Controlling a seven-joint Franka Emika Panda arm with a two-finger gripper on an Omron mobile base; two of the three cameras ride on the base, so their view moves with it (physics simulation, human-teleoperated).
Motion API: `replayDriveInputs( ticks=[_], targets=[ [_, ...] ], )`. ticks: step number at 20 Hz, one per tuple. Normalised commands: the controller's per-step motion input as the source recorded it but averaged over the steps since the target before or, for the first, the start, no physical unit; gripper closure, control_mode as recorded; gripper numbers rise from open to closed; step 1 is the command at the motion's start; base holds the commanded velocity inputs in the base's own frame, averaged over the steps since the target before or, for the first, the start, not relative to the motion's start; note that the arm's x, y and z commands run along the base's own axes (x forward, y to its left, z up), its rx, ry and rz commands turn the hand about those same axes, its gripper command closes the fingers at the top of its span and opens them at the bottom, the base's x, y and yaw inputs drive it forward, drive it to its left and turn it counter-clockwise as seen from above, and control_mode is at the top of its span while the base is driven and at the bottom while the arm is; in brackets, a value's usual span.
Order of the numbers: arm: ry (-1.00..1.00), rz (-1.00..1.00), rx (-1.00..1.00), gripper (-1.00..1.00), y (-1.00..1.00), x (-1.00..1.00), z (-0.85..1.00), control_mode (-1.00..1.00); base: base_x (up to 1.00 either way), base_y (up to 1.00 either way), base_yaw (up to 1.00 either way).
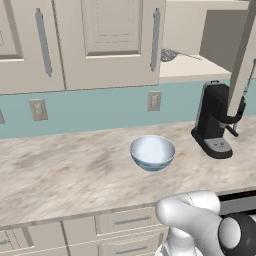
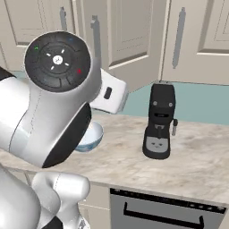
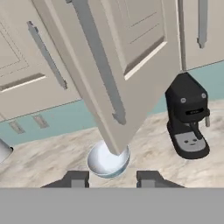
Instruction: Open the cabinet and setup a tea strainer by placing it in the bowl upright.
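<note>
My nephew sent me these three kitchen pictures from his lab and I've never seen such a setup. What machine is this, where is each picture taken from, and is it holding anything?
It is a white robot arm on a driving base, in a computer-drawn kitchen. Two pictures come from cameras on the base, behind the arm to its left and right. The third comes from a camera on the hand, looking along the gripper, whose two dark tips stand apart with nothing between them.

On the marble counter stand a pale blue bowl and a black coffee machine. Above, one door of the beige cabinet is swung open. On its shelf, in the left base view, lies a small grey mesh tea strainer.
</note>
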Motion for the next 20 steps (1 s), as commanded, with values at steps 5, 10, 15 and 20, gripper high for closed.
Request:
replayDriveInputs(
  ticks=[5, 10, 15, 20],
  targets=[
    [0.0, -0.01, -0.28, -1.0, 0.67, -0.4, 0.39, -1.0, 0.0, 0.0, 0.0],
    [0.09, 0.0, -0.68, -1.0, 0.98, -0.04, 0.12, -1.0, 0.0, 0.0, 0.0],
    [0.25, 0.0, -0.73, -1.0, 0.81, 0.12, 0.03, -1.0, 0.0, 0.0, 0.0],
    [0.23, 0.01, -0.66, -1.0, 0.16, 0.62, -0.12, -1.0, 0.0, 0.0, 0.0]
  ],
)
